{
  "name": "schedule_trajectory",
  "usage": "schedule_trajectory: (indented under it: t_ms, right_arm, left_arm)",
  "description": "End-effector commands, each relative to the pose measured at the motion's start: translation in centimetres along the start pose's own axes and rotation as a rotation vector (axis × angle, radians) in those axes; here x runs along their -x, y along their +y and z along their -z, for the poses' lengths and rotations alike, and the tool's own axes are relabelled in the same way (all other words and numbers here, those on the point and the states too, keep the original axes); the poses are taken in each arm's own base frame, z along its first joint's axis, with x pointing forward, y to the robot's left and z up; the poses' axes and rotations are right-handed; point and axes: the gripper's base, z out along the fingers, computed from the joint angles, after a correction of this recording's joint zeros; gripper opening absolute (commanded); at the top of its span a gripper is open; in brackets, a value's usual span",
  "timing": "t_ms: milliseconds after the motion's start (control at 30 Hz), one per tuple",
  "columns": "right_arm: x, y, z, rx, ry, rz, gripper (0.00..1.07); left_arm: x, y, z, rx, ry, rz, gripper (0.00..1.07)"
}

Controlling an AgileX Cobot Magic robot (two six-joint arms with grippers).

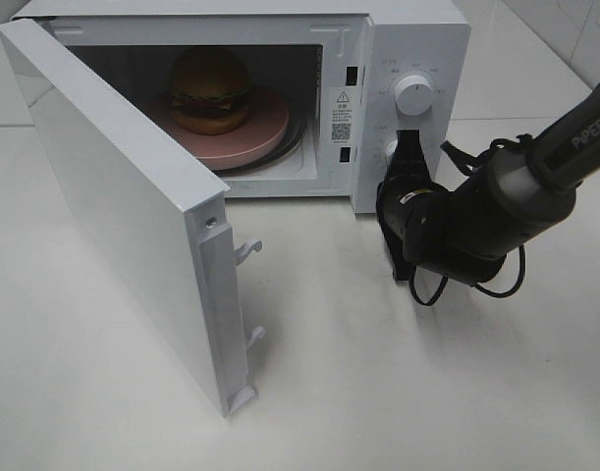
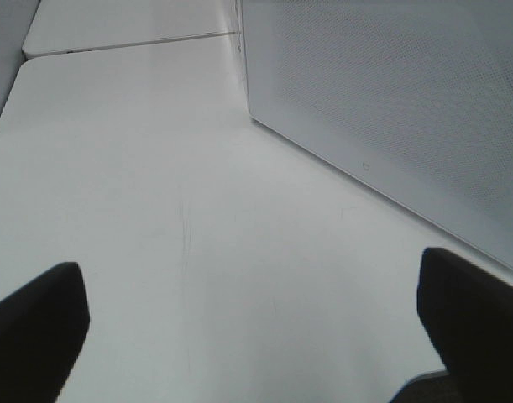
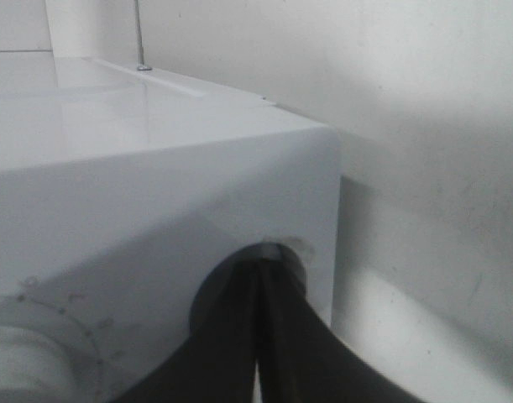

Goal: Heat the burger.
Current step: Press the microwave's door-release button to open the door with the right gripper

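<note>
The burger (image 1: 211, 88) sits on a pink plate (image 1: 255, 137) inside the white microwave (image 1: 417, 39), whose door (image 1: 113, 196) stands wide open. My right gripper (image 1: 406, 147) is shut, and its tips rest against the lower knob (image 3: 295, 255) on the control panel, just under the upper dial (image 1: 414, 95). In the right wrist view the two black fingers (image 3: 231, 336) meet at that knob. My left gripper (image 2: 252, 285) is open and low over the table, with nothing between its fingers. It is out of the high view. The door's outer face (image 2: 390, 92) lies just ahead of it.
The open door swings out toward the front left of the white table (image 1: 398, 392), its latch hooks (image 1: 248, 250) sticking out of its free edge. My right arm (image 1: 516, 186) reaches in from the right, with a cable looping beneath it.
</note>
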Motion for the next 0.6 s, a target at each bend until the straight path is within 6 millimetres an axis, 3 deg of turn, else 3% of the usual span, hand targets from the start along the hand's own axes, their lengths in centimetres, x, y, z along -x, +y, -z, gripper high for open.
schedule_trajectory:
  t_ms: [33, 333, 600]
  right_arm:
    - [-0.2, 1.0, 0.7, 0.026, 0.043, 0.082, 0.0]
    - [0.4, 0.0, 3.0, -0.107, 0.104, 0.2, 0.0]
    - [1.1, 1.1, 5.8, -0.13, 0.18, 0.409, 0.0]
  left_arm:
    - [-0.1, -0.1, 0.1, -0.003, -0.022, 0.008, 1.0]
    - [-0.1, -0.1, 0.1, -0.003, -0.022, 0.008, 1.0]
    - [-0.1, -0.1, 0.1, -0.003, -0.022, 0.008, 1.0]
